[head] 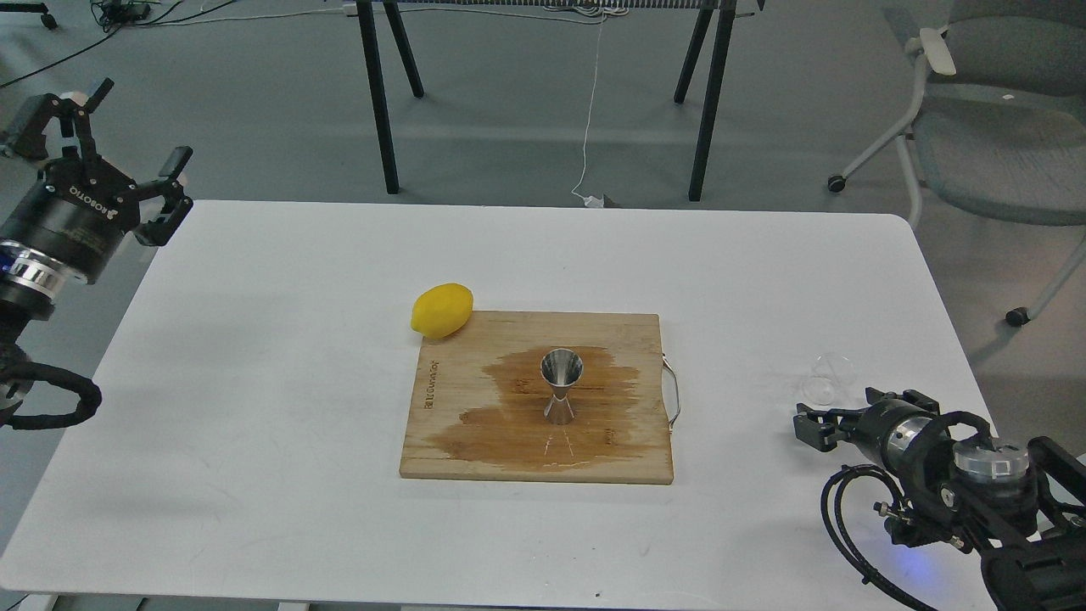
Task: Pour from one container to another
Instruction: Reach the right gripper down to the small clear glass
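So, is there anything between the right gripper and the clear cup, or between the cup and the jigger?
Nothing visible but the board and its handle. The right gripper sits just below the cup, the board's right side, its handle and bare table lie between cup and jigger, and the lemon is off to the far side.

Clear cup (827, 379) stands upright near the table's right edge. Steel jigger (561, 386) stands upright mid-board, on a wet stain.
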You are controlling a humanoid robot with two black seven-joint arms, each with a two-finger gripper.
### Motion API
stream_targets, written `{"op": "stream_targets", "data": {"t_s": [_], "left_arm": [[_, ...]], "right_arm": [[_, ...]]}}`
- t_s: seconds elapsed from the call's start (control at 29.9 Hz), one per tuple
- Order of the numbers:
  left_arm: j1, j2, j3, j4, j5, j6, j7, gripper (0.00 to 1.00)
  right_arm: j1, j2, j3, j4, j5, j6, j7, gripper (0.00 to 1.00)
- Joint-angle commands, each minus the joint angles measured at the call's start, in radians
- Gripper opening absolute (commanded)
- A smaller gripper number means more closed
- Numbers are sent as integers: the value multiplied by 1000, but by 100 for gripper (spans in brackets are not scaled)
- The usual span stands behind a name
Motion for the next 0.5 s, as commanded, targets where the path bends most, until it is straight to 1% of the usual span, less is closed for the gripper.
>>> {"op": "stream_targets", "data": {"t_s": [0.0, 0.17, 0.37, 0.47], "left_arm": [[1, 0, 0, 1, 0, 0, 0, 93], [1, -2, 0, 1, 0, 0, 0, 93], [2, -2, 0, 2, 0, 0, 0, 93], [4, -2, 0, 4, 0, 0, 0, 93]], "right_arm": [[24, 4, 1, -25, -9, 1, 0, 99], [54, 18, 1, -59, -11, 1, 0, 99], [58, 32, 1, -61, -12, 1, 5, 98], [58, 41, 1, -61, -12, 1, 9, 96]]}}
